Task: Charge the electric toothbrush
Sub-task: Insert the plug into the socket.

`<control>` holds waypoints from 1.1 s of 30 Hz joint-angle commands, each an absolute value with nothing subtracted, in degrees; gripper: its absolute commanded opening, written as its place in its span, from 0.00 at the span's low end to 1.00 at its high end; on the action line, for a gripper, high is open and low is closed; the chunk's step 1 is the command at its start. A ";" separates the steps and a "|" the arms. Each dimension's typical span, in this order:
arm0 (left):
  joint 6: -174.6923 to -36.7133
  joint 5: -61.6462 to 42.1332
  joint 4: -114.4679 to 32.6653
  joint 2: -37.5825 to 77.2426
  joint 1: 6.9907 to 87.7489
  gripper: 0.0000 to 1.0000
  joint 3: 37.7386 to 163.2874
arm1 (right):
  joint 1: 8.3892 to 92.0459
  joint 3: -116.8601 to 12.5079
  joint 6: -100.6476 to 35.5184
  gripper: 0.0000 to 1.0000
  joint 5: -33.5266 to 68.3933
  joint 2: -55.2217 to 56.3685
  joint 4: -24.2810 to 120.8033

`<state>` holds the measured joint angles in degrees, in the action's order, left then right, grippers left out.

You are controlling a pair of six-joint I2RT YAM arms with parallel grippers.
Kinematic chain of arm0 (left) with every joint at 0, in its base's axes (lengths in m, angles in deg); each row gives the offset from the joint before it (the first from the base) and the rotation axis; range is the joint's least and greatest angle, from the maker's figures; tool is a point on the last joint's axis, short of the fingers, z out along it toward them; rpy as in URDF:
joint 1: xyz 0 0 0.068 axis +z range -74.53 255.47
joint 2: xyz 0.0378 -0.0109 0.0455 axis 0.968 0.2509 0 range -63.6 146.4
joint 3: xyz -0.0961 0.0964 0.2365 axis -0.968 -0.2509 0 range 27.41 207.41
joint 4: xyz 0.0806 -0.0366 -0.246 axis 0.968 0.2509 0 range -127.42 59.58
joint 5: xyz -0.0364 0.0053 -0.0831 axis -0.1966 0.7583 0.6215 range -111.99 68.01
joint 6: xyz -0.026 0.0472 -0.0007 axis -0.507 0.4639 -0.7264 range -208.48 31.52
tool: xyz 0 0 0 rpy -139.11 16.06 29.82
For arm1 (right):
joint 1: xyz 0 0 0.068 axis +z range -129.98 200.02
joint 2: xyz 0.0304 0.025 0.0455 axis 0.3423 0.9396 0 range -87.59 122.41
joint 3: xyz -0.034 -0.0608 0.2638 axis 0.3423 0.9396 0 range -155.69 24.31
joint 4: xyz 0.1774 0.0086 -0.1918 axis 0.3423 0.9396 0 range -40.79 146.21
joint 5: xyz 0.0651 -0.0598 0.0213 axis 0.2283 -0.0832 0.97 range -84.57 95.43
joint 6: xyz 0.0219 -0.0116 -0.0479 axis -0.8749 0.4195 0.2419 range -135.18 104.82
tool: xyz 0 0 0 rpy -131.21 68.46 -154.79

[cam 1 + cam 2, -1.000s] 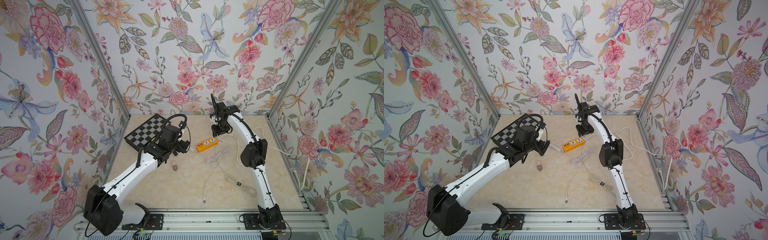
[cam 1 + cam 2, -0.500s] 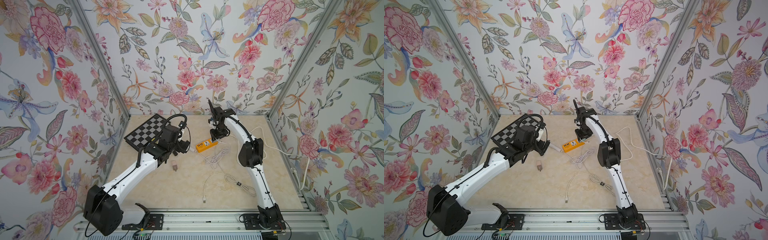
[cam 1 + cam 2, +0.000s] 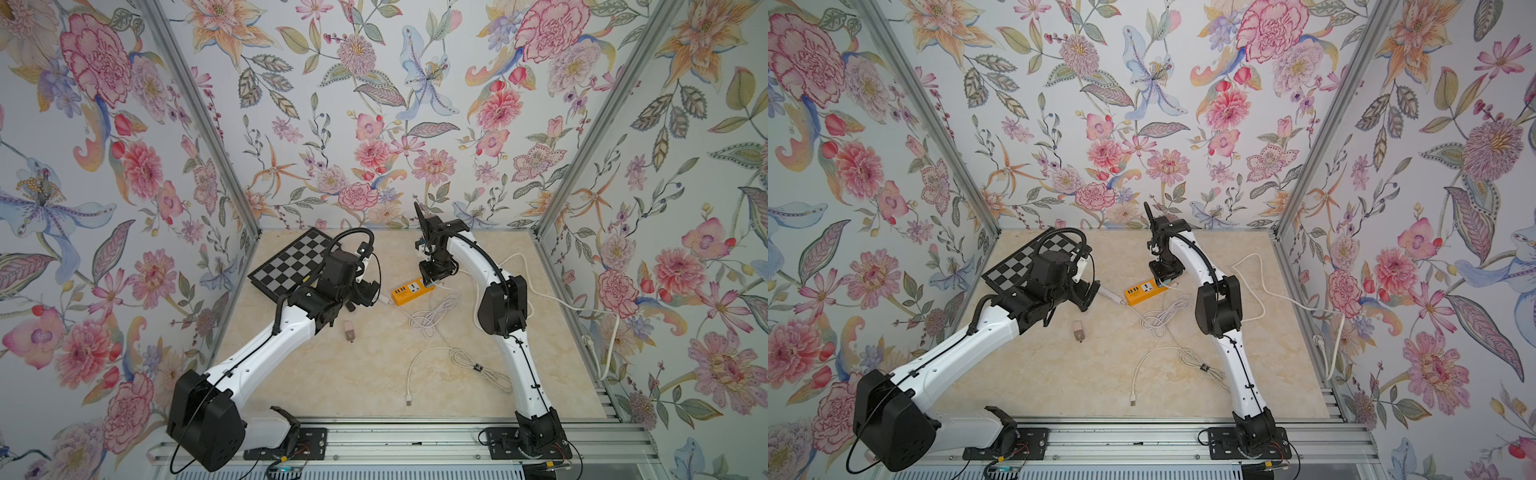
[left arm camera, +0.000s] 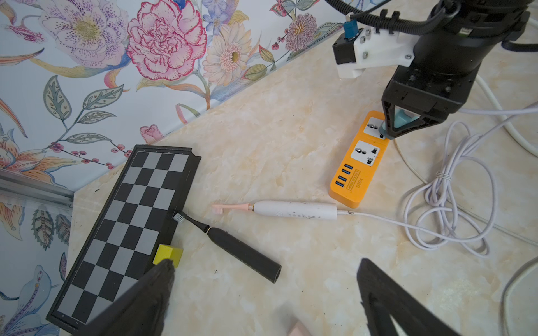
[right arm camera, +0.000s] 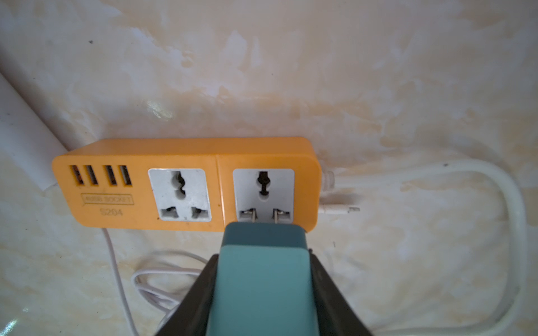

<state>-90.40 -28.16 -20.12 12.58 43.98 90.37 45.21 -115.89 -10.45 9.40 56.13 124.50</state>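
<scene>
A white electric toothbrush (image 4: 294, 210) with a pink head lies on the table, a thin white cable (image 4: 454, 203) running from its base. My right gripper (image 5: 263, 257) is shut on a teal charger plug (image 5: 263, 279). The plug's two prongs sit at the flat slots of the end socket (image 5: 263, 195) on the orange power strip (image 5: 186, 186). In both top views that gripper (image 3: 432, 276) (image 3: 1165, 276) hangs over the strip's far end (image 3: 409, 291). My left gripper (image 4: 265, 279) stands open above the table by a black toothbrush (image 4: 241, 253), holding nothing.
A chessboard (image 4: 125, 232) lies along the left wall with a yellow block (image 4: 168, 254) at its edge. A small pink piece (image 3: 349, 331) lies in front of the left arm. A loose white USB cable (image 3: 440, 361) and the strip's thick white cord (image 3: 552, 291) trail to the right.
My right gripper has come down and slightly left with the teal plug, onto the power strip's end socket. The left arm has not moved.
</scene>
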 commanded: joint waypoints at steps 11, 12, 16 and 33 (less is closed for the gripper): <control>-90.61 -27.47 -19.86 12.25 44.47 0.99 89.81 | 45.27 -107.06 -6.25 0.08 10.67 51.39 131.63; -90.66 -27.44 -19.84 12.25 44.49 0.99 89.81 | 45.25 -107.42 -6.39 0.07 10.67 51.91 131.57; -90.68 -27.32 -19.79 12.49 44.50 0.99 89.82 | 45.25 -108.61 -6.51 0.07 11.51 55.20 131.57; -90.64 -27.40 -19.84 12.60 44.50 0.99 89.81 | 46.70 -115.54 -10.54 0.08 5.34 69.41 132.71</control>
<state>-90.40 -28.16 -20.12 12.58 43.98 90.37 45.90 -119.76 -9.20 9.27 59.43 133.04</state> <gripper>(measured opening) 0.989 0.453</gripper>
